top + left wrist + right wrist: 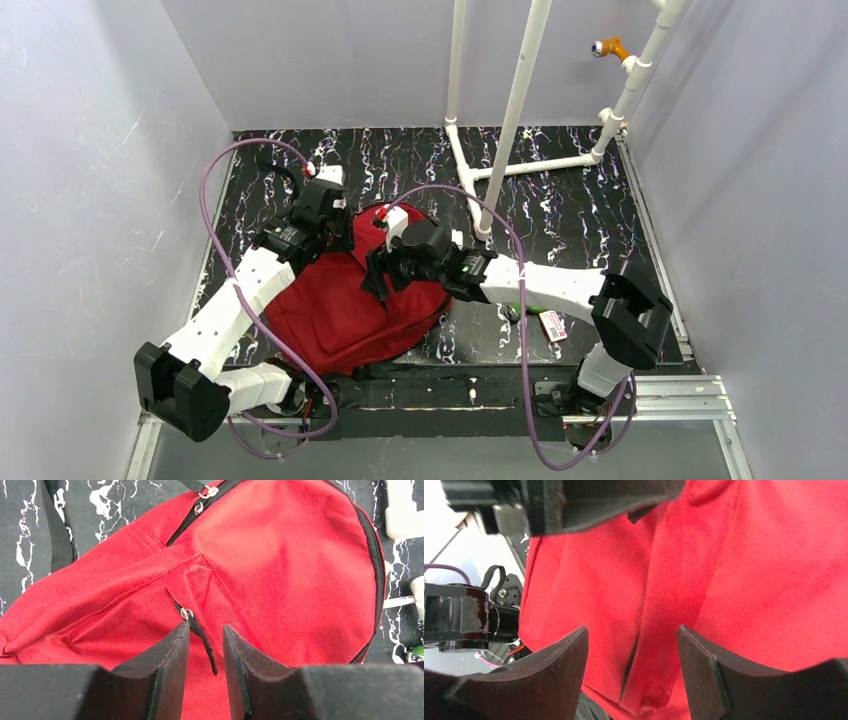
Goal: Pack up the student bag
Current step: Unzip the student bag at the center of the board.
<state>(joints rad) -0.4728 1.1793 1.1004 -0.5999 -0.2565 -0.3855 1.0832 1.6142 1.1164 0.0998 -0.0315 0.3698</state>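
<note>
Pipe frame (514, 110) standing far right, student bag (335, 320) (bulky) centre, open tabletop (570, 225) between

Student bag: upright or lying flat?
Lying flat. The top view shows the student bag spread out on the table, with its red front panel facing up.

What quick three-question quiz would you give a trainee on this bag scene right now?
1. True or false: the right hand has its fingers spread apart at the student bag.
2. What lies between the fingers of the left hand? A) a black zipper pull B) a pencil C) a book
3. Fill in: the white pipe frame stands toward the ___ right corner of the table.
Key: 1 true; 2 A; 3 far.
</note>
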